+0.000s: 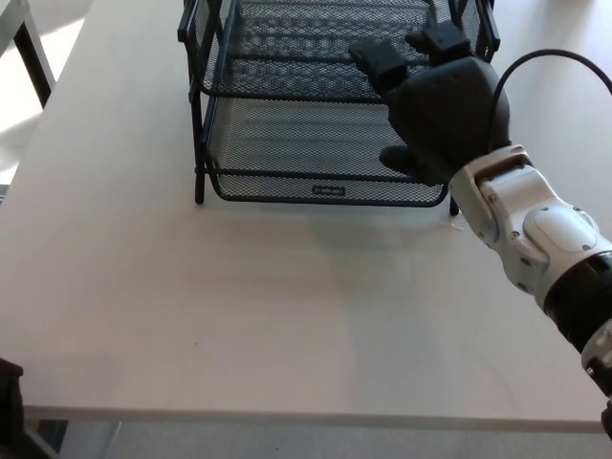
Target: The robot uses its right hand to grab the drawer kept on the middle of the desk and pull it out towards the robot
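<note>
A black wire-mesh drawer unit [287, 96] stands at the far middle of the white desk [239, 306]. Its lowest drawer [296, 153] sticks out toward me, with a small label on its front rail [328, 190]. My right hand [442, 105] hovers over the right part of that drawer, open, with its fingers [382, 59] spread and pointing away from me above the mesh. It holds nothing. The white forearm [531, 225] comes in from the lower right. The hand doesn't hide the drawer's right front corner.
A black cable [545, 59] arcs from the wrist at the right. A table leg [33, 53] and pale floor show beyond the desk's left edge. The desk's near edge runs along the bottom of the picture.
</note>
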### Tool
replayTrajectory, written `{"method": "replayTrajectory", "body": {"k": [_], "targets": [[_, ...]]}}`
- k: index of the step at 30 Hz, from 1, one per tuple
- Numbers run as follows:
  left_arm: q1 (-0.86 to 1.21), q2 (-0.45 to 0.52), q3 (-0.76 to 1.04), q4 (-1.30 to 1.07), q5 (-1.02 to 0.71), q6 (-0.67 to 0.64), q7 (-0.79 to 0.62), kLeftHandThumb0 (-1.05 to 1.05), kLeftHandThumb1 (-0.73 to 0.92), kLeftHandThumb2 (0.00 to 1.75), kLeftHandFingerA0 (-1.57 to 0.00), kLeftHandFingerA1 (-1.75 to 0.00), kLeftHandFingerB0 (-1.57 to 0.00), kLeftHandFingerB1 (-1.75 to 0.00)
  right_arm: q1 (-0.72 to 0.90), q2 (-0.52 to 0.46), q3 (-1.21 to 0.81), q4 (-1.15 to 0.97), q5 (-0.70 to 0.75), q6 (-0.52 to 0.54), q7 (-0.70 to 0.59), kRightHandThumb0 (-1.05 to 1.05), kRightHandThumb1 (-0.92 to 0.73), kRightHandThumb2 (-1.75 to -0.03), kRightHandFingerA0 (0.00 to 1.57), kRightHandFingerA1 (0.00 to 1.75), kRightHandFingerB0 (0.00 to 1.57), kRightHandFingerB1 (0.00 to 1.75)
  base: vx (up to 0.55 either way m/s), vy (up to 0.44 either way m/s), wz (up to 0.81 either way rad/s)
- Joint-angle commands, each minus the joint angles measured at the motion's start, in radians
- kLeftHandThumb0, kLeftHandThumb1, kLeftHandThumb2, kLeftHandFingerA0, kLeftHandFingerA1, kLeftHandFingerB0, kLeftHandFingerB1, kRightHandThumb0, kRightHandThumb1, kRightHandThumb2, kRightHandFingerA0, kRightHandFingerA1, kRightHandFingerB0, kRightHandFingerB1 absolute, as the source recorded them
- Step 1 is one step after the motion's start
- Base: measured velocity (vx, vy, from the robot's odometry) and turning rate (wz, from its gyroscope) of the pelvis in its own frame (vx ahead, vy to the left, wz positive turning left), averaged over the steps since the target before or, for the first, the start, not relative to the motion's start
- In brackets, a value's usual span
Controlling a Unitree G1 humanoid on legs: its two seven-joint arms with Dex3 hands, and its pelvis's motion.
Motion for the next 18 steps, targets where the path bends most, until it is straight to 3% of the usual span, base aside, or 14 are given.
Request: {"method": "replayTrajectory", "body": {"k": [1, 2, 4, 5, 6, 8, 9, 10, 13, 14, 18], "targets": [[0.010, 0.005, -0.006, -0.022, 0.009, 0.012, -0.028, -0.14, 0.51, 0.65, -0.74, -1.36, -0.70, -1.24, -0.092, 0.020, 0.001, 0.109, -0.012, -0.008, -0.272, -0.63, -0.47, -0.85, 0.27, 0.68, 0.17, 0.52, 0.00, 0.000, 0.00], [0.003, 0.004, -0.008, -0.019, 0.007, 0.011, -0.032, -0.11, 0.50, 0.64, -0.75, -1.37, -0.70, -1.24, -0.101, 0.020, 0.008, 0.125, -0.024, 0.001, -0.316, -0.61, -0.60, -0.58, 0.33, 0.78, 0.27, 0.47, 0.00, 0.000, 0.00], [0.004, 0.006, -0.009, -0.017, 0.012, -0.001, -0.025, -0.15, 0.51, 0.64, -0.75, -1.36, -0.69, -1.25, -0.112, 0.019, 0.022, 0.147, -0.039, 0.005, -0.353, -0.61, -0.60, -0.58, 0.35, 0.88, 0.29, 0.49, 0.00, 0.000, 0.00], [0.002, 0.007, -0.009, -0.012, 0.012, -0.011, -0.023, -0.13, 0.51, 0.64, -0.76, -1.39, -0.69, -1.24, -0.117, 0.020, 0.026, 0.157, -0.041, 0.010, -0.364, -0.62, -0.45, -0.86, 0.48, 0.84, 0.27, 0.57, 0.00, 0.000, 0.00], [0.000, 0.008, -0.010, -0.010, 0.011, -0.016, -0.024, -0.13, 0.51, 0.64, -0.76, -1.39, -0.69, -1.24, -0.116, 0.018, 0.026, 0.161, -0.041, 0.013, -0.372, -0.62, -0.45, -0.86, 0.48, 0.84, 0.27, 0.57, 0.00, 0.000, 0.00], [-0.004, 0.009, -0.011, -0.021, 0.009, 0.009, -0.038, -0.11, 0.51, 0.63, -0.74, -1.39, -0.68, -1.26, -0.124, 0.014, 0.031, 0.178, -0.045, 0.019, -0.394, -0.61, -0.43, -0.85, 0.62, 0.87, 0.31, 0.59, 0.00, 0.000, 0.00], [-0.006, 0.010, -0.012, -0.021, 0.011, 0.010, -0.040, -0.11, 0.51, 0.63, -0.74, -1.39, -0.68, -1.26, -0.127, 0.014, 0.034, 0.185, -0.045, 0.022, -0.401, -0.61, -0.43, -0.85, 0.62, 0.87, 0.31, 0.59, 0.00, 0.000, 0.00], [-0.006, 0.011, -0.013, -0.020, 0.012, 0.005, -0.038, -0.11, 0.51, 0.62, -0.73, -1.37, -0.68, -1.22, -0.128, 0.013, 0.033, 0.189, -0.043, 0.018, -0.404, -0.58, -0.57, -0.57, 0.67, 0.93, 0.38, 0.55, 0.00, 0.000, 0.00], [-0.015, 0.013, -0.015, -0.011, 0.011, -0.014, -0.037, -0.10, 0.52, 0.62, -0.74, -1.34, -0.68, -1.18, -0.135, 0.007, 0.035, 0.204, -0.036, 0.000, -0.423, -0.59, -0.56, -0.58, 0.71, 0.95, 0.36, 0.59, 0.00, 0.000, 0.00], [-0.023, 0.013, -0.012, -0.015, 0.009, -0.004, -0.041, -0.11, 0.53, 0.62, -0.75, -1.31, -0.70, -1.15, -0.138, 0.000, 0.040, 0.211, -0.041, -0.014, -0.459, -0.51, -0.56, -0.57, 0.89, 0.95, 0.51, 0.61, 0.00, 0.000, 0.00], [-0.024, 0.015, -0.011, -0.029, 0.011, 0.004, -0.046, -0.10, 0.52, 0.62, -0.75, -1.35, -0.70, -1.20, -0.138, 0.003, 0.057, 0.225, -0.051, 0.008, -0.491, -0.51, -0.57, -0.57, 0.97, 1.07, 0.72, 0.65, 0.00, 0.000, 0.00]]}}
